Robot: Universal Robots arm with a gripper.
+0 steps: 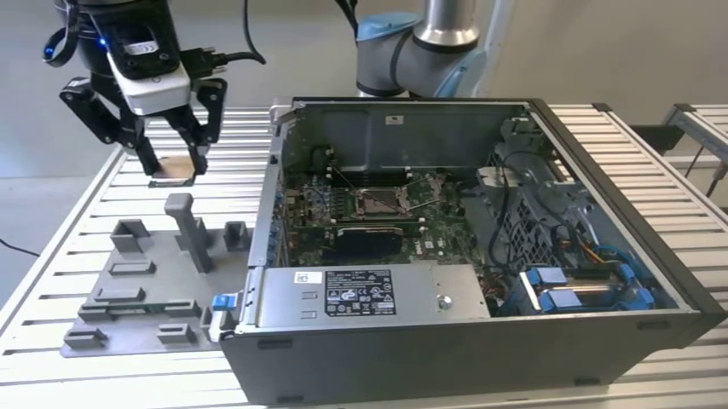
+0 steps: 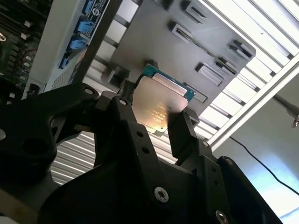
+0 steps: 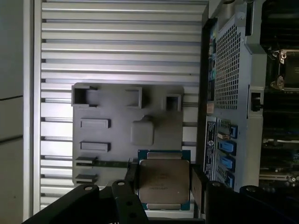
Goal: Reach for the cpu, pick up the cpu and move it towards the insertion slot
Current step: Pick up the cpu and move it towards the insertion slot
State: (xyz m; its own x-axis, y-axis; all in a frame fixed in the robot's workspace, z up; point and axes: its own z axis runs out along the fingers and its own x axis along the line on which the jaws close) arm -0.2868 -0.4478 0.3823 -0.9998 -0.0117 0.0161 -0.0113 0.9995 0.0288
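My gripper [image 1: 172, 167] is shut on the cpu [image 1: 174, 169], a thin square chip held flat between the two black fingers above the slatted table, at the exterior view's left. In both wrist views the chip's silvery top face [image 3: 163, 179] [image 2: 158, 102] sits between the finger pads [image 3: 198, 185], with the grey fixture plate [image 3: 121, 121] below it. The insertion slot [image 1: 381, 199], a silver-framed socket with wire levers, lies on the green board inside the open computer case, well off to the exterior view's right of the gripper.
The grey fixture plate [image 1: 131, 281] with upright blocks lies on the table beneath and in front of the gripper. The case wall [image 1: 276, 170] stands between the gripper and the socket. The arm's base [image 1: 415, 47] rises behind the case.
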